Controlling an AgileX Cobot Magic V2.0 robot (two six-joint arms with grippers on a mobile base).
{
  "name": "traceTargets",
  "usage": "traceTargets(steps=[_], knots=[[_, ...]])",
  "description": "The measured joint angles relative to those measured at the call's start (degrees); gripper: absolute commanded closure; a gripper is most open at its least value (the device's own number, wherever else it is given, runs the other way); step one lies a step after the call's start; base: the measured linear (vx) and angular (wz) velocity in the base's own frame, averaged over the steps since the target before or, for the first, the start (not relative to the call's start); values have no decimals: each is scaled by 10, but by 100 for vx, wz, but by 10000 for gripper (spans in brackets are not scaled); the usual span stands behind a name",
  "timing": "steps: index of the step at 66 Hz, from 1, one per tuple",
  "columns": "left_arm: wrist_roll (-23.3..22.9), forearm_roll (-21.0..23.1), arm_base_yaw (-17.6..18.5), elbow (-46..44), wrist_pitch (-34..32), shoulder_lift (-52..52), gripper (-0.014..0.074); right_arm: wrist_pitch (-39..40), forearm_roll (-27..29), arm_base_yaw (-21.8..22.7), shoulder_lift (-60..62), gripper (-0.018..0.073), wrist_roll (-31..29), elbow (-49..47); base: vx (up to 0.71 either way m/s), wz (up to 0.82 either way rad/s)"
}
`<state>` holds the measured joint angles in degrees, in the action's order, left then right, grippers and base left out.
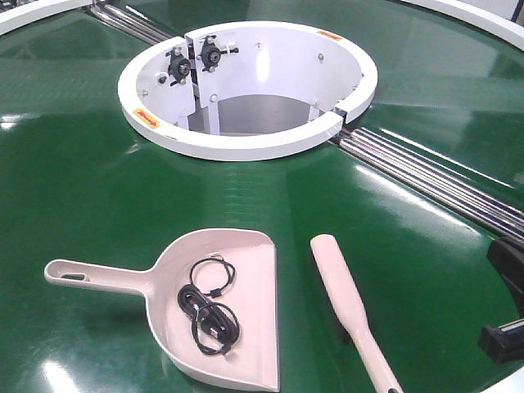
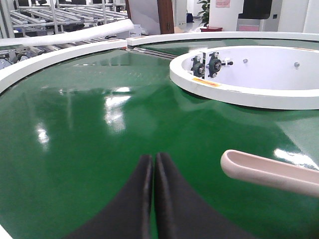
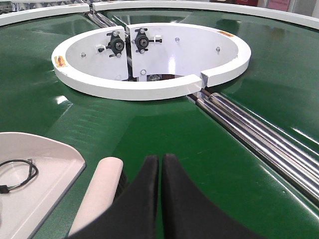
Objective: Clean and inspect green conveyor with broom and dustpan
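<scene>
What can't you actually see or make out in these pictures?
- Broom: the bristles are hidden beneath its head, and the front view's bottom edge cuts off its handle end.
- Dustpan: cropped by the right wrist view's edge.
- Black cable in the dustpan: its type is too small to tell.

The things are carried by the green conveyor [image 1: 98,164], a glossy dark-green belt on which ceiling lights are reflected. A white ring-shaped hub [image 1: 246,143] is set in its middle, and silver rollers [image 1: 434,180] are laid across the belt from the hub toward the right edge. The dustpan [image 1: 237,270] is laid flat on the belt near the front, its handle pointed left; a coiled black cable [image 1: 209,307] is held inside it. The broom [image 1: 344,295] is laid just beside the dustpan's right side, apart from it, handle toward the front.
</scene>
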<state>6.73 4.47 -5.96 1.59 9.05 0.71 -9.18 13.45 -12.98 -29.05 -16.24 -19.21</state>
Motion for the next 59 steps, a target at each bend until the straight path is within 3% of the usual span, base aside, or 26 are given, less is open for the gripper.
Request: traceTargets(steps=[45, 59], knots=[[0, 0, 0, 0, 0, 0, 619, 15, -12, 2, 0, 565, -17, 1, 0, 0], [0, 0, 0, 0, -2, 0, 619, 59, -2, 73, 52, 565, 27, 63, 0, 0]])
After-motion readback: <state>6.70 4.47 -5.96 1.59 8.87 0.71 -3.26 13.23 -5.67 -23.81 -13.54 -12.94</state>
